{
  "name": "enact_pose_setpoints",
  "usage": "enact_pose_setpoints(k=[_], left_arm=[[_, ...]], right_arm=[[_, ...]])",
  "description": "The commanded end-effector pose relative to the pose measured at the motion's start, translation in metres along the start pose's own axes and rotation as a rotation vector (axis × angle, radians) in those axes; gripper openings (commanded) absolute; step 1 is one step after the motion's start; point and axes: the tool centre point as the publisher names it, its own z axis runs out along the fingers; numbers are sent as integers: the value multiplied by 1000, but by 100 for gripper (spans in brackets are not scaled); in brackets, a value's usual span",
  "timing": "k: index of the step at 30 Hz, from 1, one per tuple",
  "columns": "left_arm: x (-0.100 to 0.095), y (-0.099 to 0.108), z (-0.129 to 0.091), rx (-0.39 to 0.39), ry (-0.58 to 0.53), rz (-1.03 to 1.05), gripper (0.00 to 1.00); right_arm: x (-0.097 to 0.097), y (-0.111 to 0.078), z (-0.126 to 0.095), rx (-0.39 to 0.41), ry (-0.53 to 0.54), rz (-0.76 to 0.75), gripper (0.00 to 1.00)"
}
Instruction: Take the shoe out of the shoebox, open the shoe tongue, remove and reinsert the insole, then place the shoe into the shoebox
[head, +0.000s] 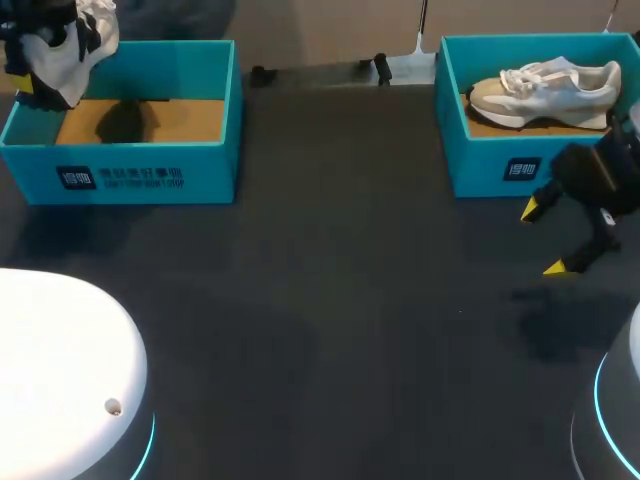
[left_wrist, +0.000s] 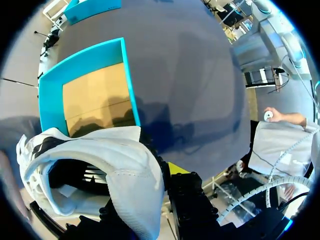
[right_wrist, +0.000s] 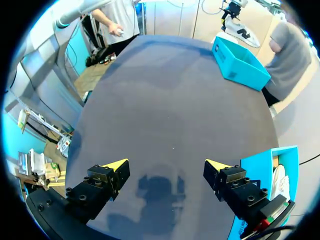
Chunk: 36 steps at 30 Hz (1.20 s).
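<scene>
My left gripper (head: 28, 85) hangs above the far left corner of the left teal shoebox (head: 140, 170), shut on a white shoe with black accents (head: 72, 38). In the left wrist view the shoe (left_wrist: 120, 170) fills the space by the fingers, and one yellow fingertip (left_wrist: 178, 168) shows beside its collar. The box's cardboard floor (left_wrist: 95, 97) lies bare below. A second white shoe (head: 545, 88) lies on its side in the right teal shoebox (head: 490, 165). My right gripper (head: 545, 238) stands open just in front of that box, well above the table (right_wrist: 166, 167), holding nothing.
The dark table mat (head: 340, 280) stretches between the two boxes. Parts of both robot arms show at the near corners. A small black fixture (head: 382, 66) stands at the table's far edge.
</scene>
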Motion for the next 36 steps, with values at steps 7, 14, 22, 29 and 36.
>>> enact_pose_setpoints(k=[7,14,22,29,36], left_arm=[[1,1,-2,-2,0,1,0],[6,18,-3,24,-3,-15,0],[4,48,6,76,-14,-2,0],[-9,62,9,98,-61,166,0],[-12,67,9,-64,24,656,0]], right_arm=[[0,0,0,2,0,1,100],[0,0,0,2,0,1,100],[0,0,0,2,0,1,100],[0,0,0,2,0,1,100],[0,0,0,2,0,1,100]])
